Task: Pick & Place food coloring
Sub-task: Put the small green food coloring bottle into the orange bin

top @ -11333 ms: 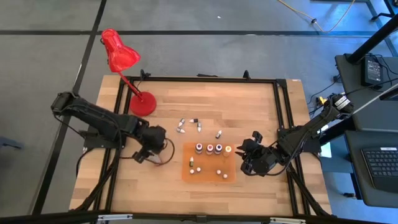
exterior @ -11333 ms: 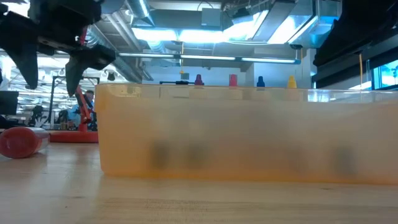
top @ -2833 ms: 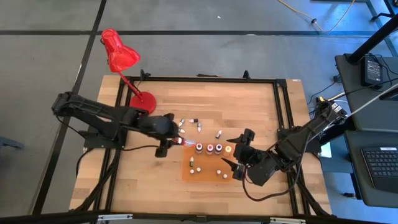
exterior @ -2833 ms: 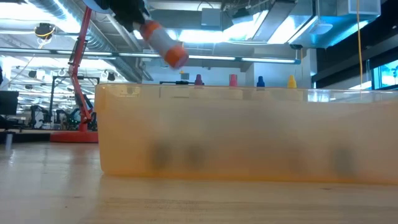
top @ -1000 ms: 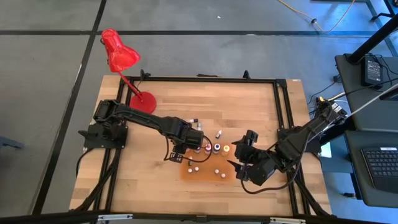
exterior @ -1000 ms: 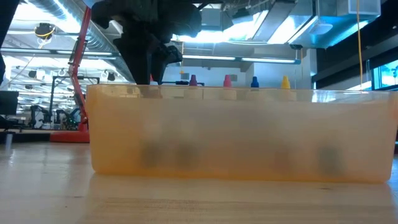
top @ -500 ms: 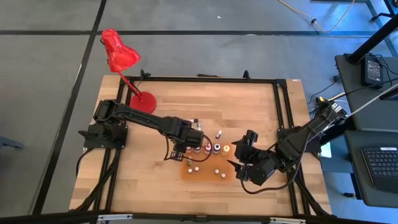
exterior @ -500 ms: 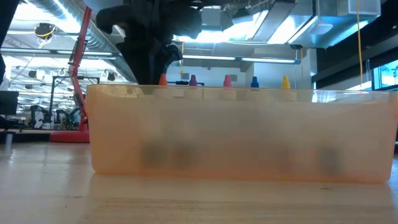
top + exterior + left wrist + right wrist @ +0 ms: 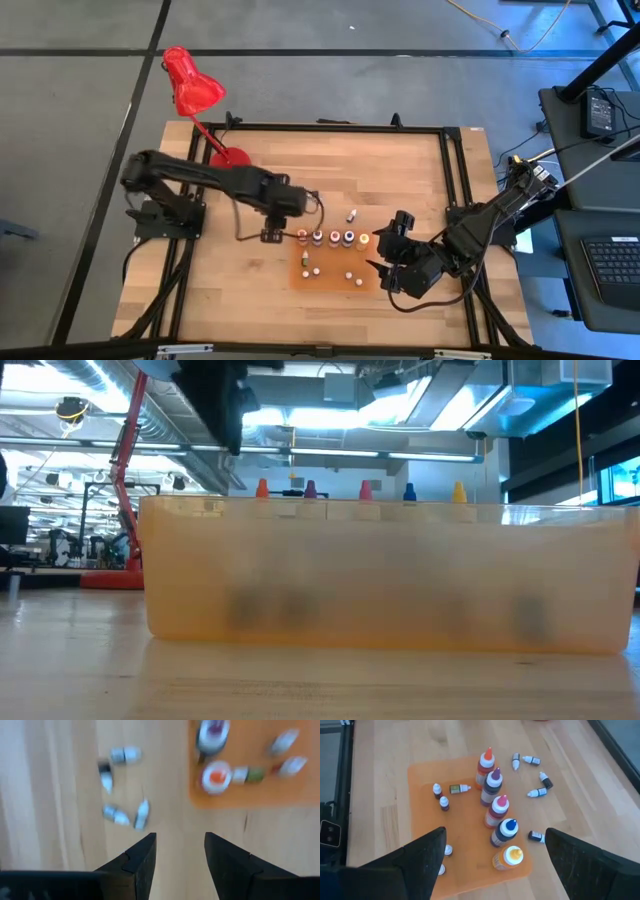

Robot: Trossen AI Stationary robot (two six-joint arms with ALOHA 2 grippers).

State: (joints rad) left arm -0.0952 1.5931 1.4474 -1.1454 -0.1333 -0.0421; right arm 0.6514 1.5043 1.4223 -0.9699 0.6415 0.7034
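Note:
Five food coloring bottles stand upright in a row on the orange mat (image 9: 335, 268): orange-tipped (image 9: 485, 766), purple (image 9: 493, 784), pink (image 9: 499, 809), blue (image 9: 504, 832) and yellow (image 9: 508, 857). Small white-capped droppers (image 9: 443, 802) stand or lie on the mat beside them. Several more droppers (image 9: 116, 814) lie loose on the wood beyond the mat's far left corner. My left gripper (image 9: 272, 236) hovers open and empty above the table just left of the mat. My right gripper (image 9: 379, 252) waits wide open at the mat's right edge.
A red desk lamp (image 9: 195, 95) stands at the far left of the table. One dropper (image 9: 350, 215) lies alone on the wood behind the mat. In the low view the mat (image 9: 390, 575) fills the foreground, with the bottle tips (image 9: 262, 488) above it.
My left gripper has left the orange-tipped bottle standing at the left end of the row. It has risen and drawn back toward the table's left edge, off the mat. The bottle stays upright. My right gripper has risen and opened wide.

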